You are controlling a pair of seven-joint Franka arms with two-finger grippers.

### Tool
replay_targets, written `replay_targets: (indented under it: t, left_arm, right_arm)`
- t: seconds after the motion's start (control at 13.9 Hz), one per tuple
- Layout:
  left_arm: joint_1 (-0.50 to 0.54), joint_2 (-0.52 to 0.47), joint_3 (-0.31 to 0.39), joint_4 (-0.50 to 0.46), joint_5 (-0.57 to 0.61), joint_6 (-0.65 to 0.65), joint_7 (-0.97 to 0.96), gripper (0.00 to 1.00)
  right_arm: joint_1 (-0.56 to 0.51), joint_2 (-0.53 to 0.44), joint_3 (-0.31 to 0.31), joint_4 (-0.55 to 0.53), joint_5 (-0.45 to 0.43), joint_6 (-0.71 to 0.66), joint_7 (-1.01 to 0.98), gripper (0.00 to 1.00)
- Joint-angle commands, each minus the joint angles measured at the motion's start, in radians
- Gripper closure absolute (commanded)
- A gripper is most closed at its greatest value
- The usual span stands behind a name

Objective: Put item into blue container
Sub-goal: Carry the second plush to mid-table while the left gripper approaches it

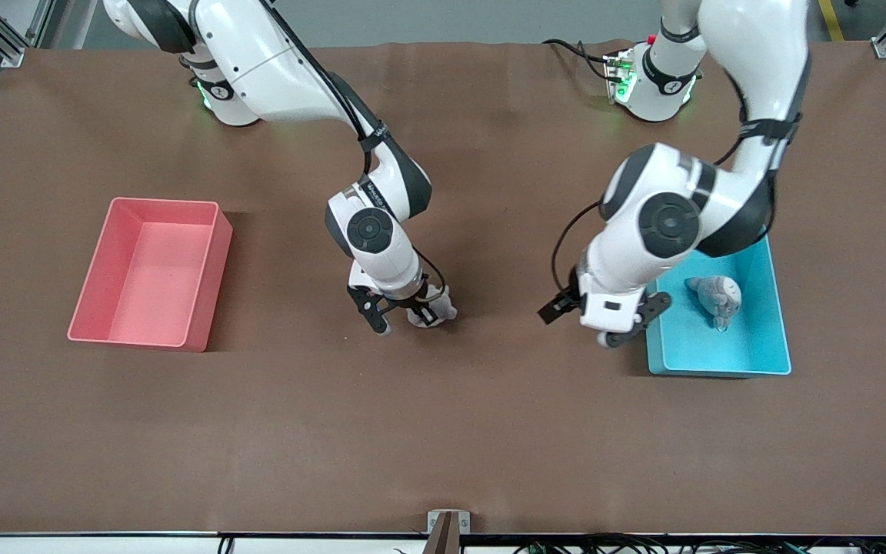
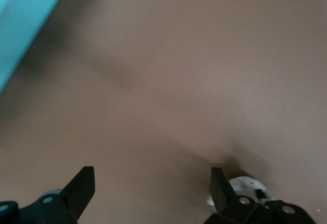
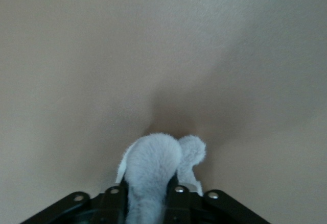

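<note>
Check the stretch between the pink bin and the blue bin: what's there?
Front view: both end effectors, right gripping a plush toy, left open by the blue bin; pink bin.

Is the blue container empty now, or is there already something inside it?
Not empty. The blue container already holds one grey plush toy, lying on its floor. The pink bin, in contrast, shows only its bare floor.

The right gripper (image 1: 404, 315) is lowered near the table's middle, well apart from the blue container (image 1: 774, 338), its fingers clamped on a grey plush toy (image 3: 153, 168). The left gripper (image 1: 604, 319) is held spread wide just beside that container's wall.
</note>
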Motion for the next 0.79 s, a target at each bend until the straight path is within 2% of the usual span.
replay_targets:
  t: [0.0, 0.22, 0.36, 0.5, 0.72]
  left_arm:
    - [-0.066, 0.050, 0.008, 0.014, -0.011, 0.090, -0.119, 0.00]
    - [-0.104, 0.102, 0.008, 0.011, -0.012, 0.196, -0.222, 0.00]
    - [-0.141, 0.137, 0.008, 0.009, -0.012, 0.268, -0.271, 0.00]
    - [-0.170, 0.179, 0.008, 0.009, -0.011, 0.351, -0.327, 0.00]
    - [-0.226, 0.257, 0.011, 0.011, -0.007, 0.517, -0.438, 0.00]
  right_arm:
    - [0.015, 0.004, -0.013, 0.022, 0.003, -0.001, 0.020, 0.00]
    - [-0.005, -0.008, -0.017, 0.059, 0.000, -0.039, 0.005, 0.00]
    - [-0.036, -0.023, -0.019, 0.102, 0.000, -0.135, -0.048, 0.00]
    - [-0.083, -0.052, -0.017, 0.126, 0.002, -0.265, -0.192, 0.00]
    - [-0.164, -0.149, -0.023, 0.116, -0.010, -0.453, -0.440, 0.00]
